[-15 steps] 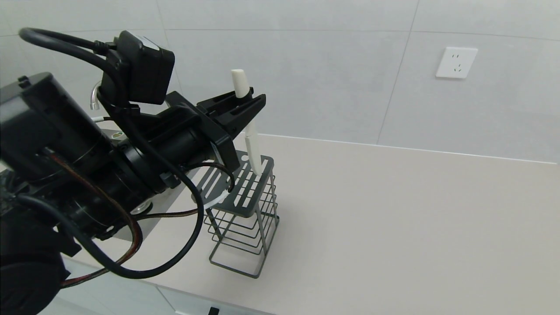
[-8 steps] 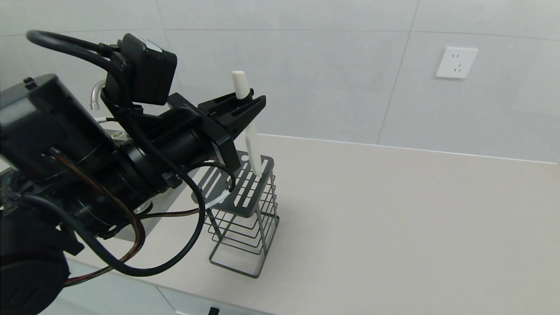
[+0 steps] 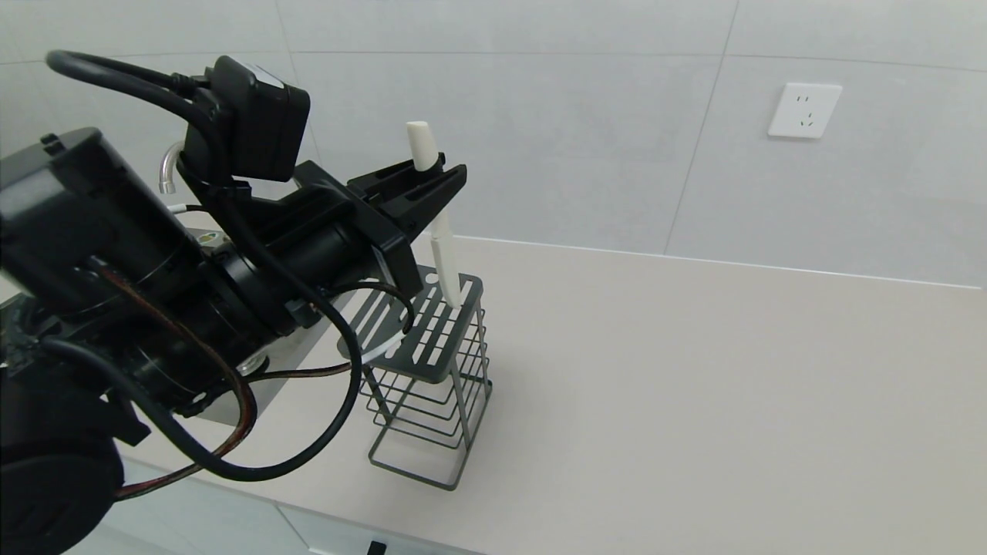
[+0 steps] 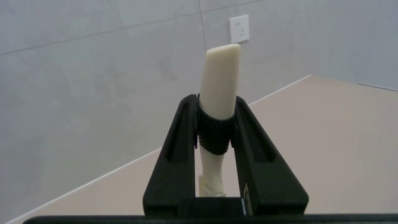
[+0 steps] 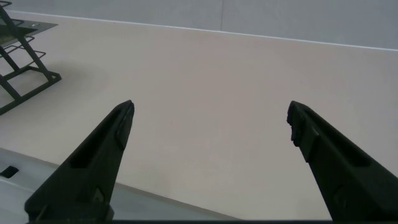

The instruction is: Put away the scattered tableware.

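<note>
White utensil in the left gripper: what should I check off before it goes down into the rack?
1. Left gripper shut on the slim white utensil: ok.
2. Utensil close to upright: ok.
3. Lower tip inside a top slot of the dark grey wire rack: cannot tell.
4. Rack standing level on the beige counter: ok.
5. Right gripper open, apart from the rack: ok.
</note>
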You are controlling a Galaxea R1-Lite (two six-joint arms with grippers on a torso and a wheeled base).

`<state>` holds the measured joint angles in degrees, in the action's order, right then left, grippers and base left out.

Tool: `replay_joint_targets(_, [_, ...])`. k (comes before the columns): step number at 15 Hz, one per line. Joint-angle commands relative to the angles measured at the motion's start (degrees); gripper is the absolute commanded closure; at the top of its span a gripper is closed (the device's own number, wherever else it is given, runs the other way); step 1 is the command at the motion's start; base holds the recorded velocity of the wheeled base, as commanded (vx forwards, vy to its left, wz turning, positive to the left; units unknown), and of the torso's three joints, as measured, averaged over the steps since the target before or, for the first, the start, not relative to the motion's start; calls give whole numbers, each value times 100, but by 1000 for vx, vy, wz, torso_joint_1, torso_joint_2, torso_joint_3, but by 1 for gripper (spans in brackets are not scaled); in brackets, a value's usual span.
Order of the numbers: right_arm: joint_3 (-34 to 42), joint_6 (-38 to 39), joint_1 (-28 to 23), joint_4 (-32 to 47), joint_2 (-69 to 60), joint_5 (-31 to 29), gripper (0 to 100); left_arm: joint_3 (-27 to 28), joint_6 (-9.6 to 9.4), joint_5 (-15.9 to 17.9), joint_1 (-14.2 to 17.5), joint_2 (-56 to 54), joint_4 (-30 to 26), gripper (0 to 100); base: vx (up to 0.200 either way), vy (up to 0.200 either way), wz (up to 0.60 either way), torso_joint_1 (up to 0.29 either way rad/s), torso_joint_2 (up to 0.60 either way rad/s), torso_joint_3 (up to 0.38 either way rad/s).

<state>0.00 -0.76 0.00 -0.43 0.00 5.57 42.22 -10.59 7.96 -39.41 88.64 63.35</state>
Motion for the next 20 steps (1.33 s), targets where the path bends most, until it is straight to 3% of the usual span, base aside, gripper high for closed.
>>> replay_joint_targets(1, [0, -4, 0, -1, 9, -21, 0, -12, 5, 13, 4, -13, 1, 100, 0, 0, 0, 0, 0, 0])
replay_joint_targets(5, [0, 5, 0, -1, 9, -21, 0, -38, 5, 162, 13, 31, -7, 100, 0, 0, 0, 0, 0, 0])
replay_joint_targets(16, [0, 5, 0, -1, 9, -21, 0, -231, 13, 188, 30, 57, -7, 100, 0, 0, 0, 0, 0, 0])
replay_joint_targets(20, [0, 5, 0, -1, 9, -21, 0, -223, 22, 197, 241, 259, -7, 100, 0, 0, 0, 0, 0, 0])
